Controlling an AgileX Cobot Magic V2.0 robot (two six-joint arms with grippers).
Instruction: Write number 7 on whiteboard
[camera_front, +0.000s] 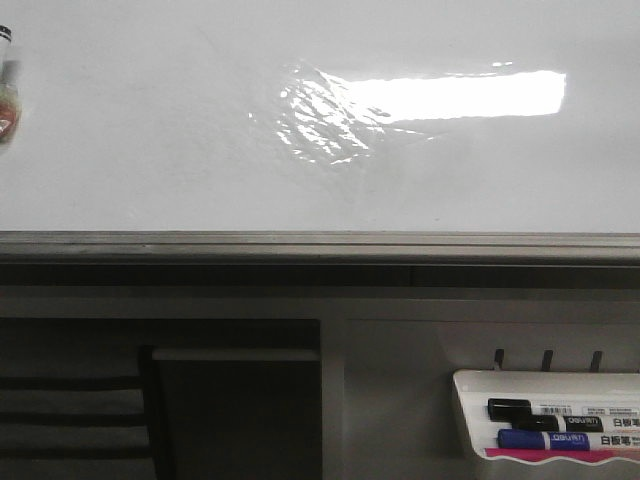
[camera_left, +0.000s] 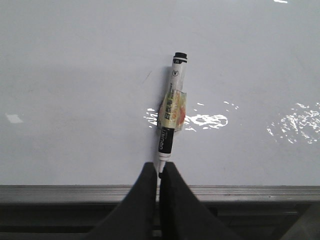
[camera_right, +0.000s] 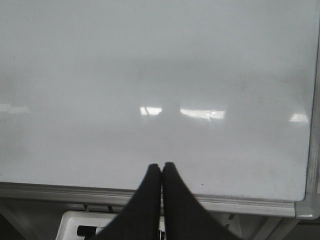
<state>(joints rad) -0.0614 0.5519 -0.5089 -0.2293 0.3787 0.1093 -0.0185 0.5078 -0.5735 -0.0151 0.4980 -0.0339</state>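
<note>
The whiteboard (camera_front: 150, 130) is glossy white with a bright rectangular reflection and a wrinkled film patch. No number 7 shows on it. In the left wrist view (camera_left: 75, 75) it carries only a faint short dark mark (camera_left: 146, 76). My left gripper (camera_left: 159, 167) is shut and empty, short of a white and black marker (camera_left: 170, 120) with a yellow label, which points away over the board. The marker shows at the far left edge of the front view (camera_front: 6, 95). My right gripper (camera_right: 161, 166) is shut and empty over the board's (camera_right: 150, 60) lower edge.
A grey metal rail (camera_front: 320, 245) runs along the board's near edge. Below it at the right hangs a small white marker tray (camera_front: 470, 400) with black and blue markers (camera_front: 540, 440). The tray also shows under my right gripper (camera_right: 70, 220).
</note>
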